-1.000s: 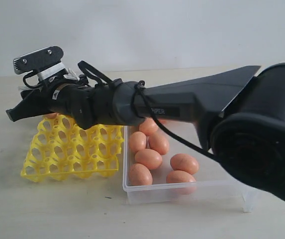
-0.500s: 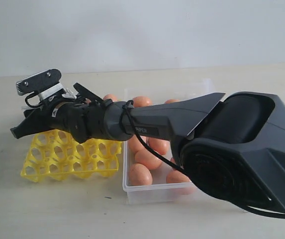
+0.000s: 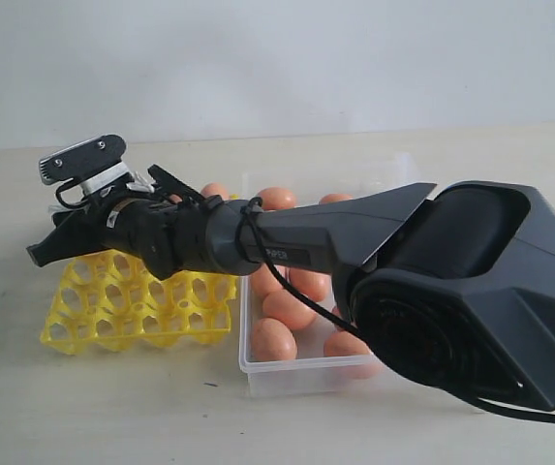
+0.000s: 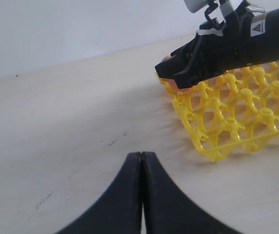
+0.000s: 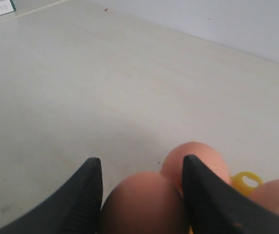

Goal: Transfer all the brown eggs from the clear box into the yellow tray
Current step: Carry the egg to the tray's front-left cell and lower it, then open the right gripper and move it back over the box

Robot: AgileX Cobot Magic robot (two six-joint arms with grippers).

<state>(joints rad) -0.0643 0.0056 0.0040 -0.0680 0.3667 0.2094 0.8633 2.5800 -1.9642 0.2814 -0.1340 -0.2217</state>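
**Item 1: right tool** (image 5: 141,165). Black, two-fingered. Its fingers are spread fairly wide and closed on either side of one brown egg (image 5: 141,204), which sits between the ribbed pads. In the exterior view it is over the far left part of the tray, above the cups. The pictures do not show whether the egg touches a cup.

**Item 2: right arm** (image 3: 335,232). Black. It reaches from the right of the exterior view across the clear box to the tray and hides part of both.

**Item 3: left tool** (image 4: 140,163). Black, with its fingertips pressed together and nothing between them. It is high over bare desk, well apart from the tray.

**Item 4: yellow egg tray** (image 3: 112,320). An open grid of cups and pegs, flat on the desk just left of the clear box in the exterior view. The near rows of cups are unfilled.

**Item 5: tray-side eggs** (image 5: 197,158). Two, orange-brown, just beyond the held one and beside a yellow peg.

**Item 6: clear box** (image 3: 296,376). Transparent, with low walls, on the desk.

**Item 7: boxed eggs** (image 3: 287,310). Several, lying loose on the box floor, some hidden behind the arm.

**Item 8: desk** (image 3: 112,417). Pale, with a plain surface
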